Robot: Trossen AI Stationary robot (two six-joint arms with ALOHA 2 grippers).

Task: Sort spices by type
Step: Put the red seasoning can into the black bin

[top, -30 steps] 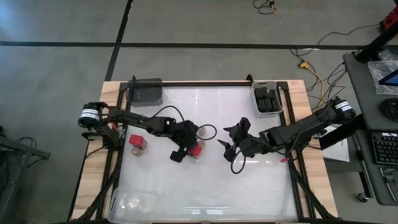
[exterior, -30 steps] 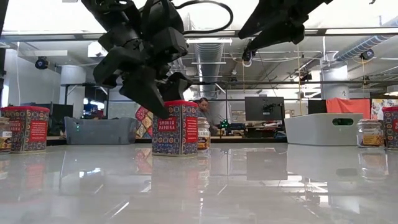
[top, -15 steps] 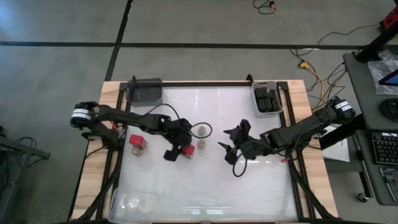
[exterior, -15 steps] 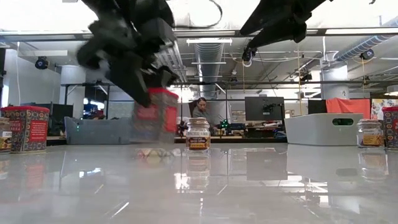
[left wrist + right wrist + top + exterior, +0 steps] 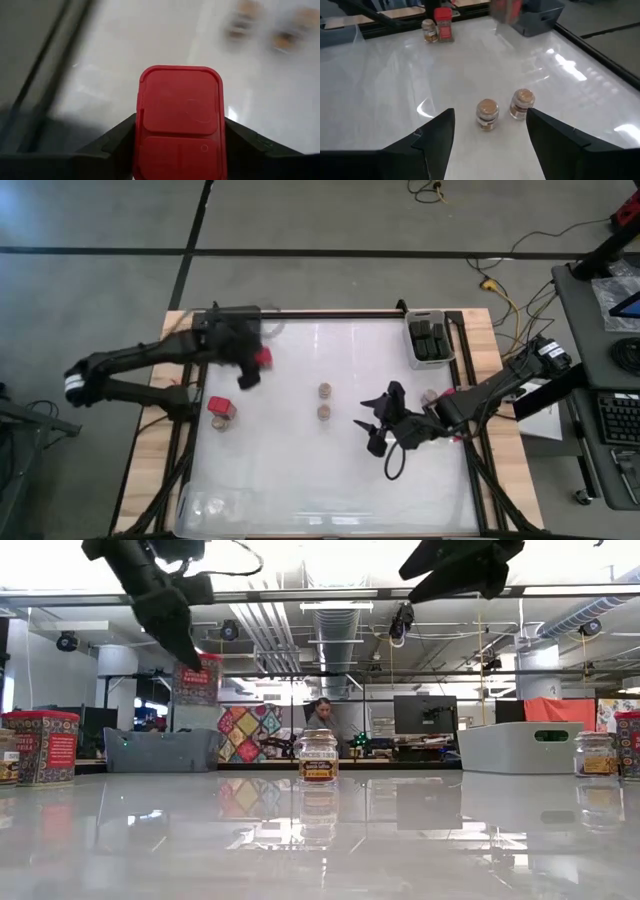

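Red tin [image 5: 180, 122] clamped in left gripper [image 5: 249, 363], aloft near the grey bin [image 5: 232, 326].
Label unreadable. Two jars [image 5: 324, 391] mid-table; right gripper [image 5: 375, 423] beside them, fingers apart, empty.

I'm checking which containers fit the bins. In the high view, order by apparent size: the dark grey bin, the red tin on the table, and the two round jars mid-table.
1. dark grey bin, partly hidden by the left arm
2. red tin
3. the two round jars, which look alike
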